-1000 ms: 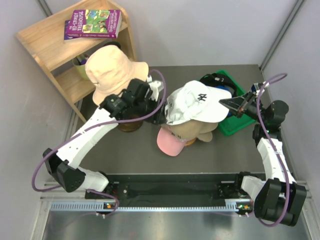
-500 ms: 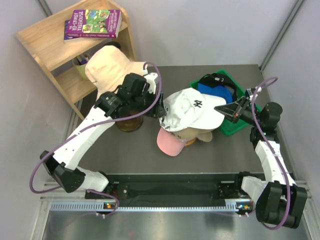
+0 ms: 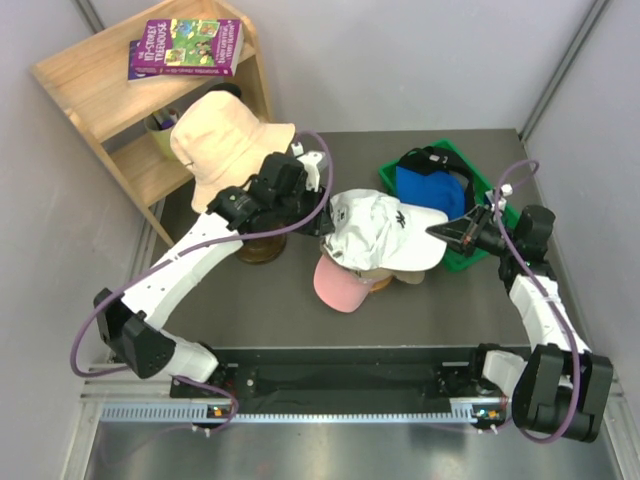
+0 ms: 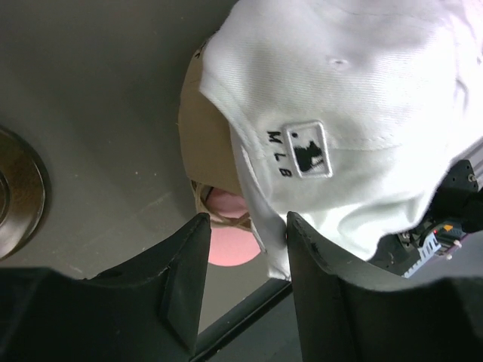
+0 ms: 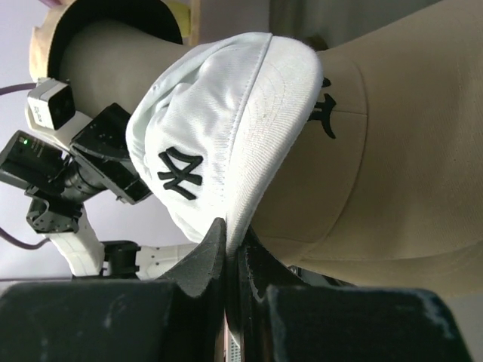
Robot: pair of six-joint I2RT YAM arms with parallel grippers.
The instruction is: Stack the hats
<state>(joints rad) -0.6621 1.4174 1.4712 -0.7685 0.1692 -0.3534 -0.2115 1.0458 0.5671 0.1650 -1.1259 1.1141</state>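
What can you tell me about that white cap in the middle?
The white cap looks like soft cotton, with a black stitched letter logo on the front and a small MLB patch at the back. It sits dome up on a tan cap, above a pink cap. The right tool is shut on its brim. The left tool stands open around its back edge.
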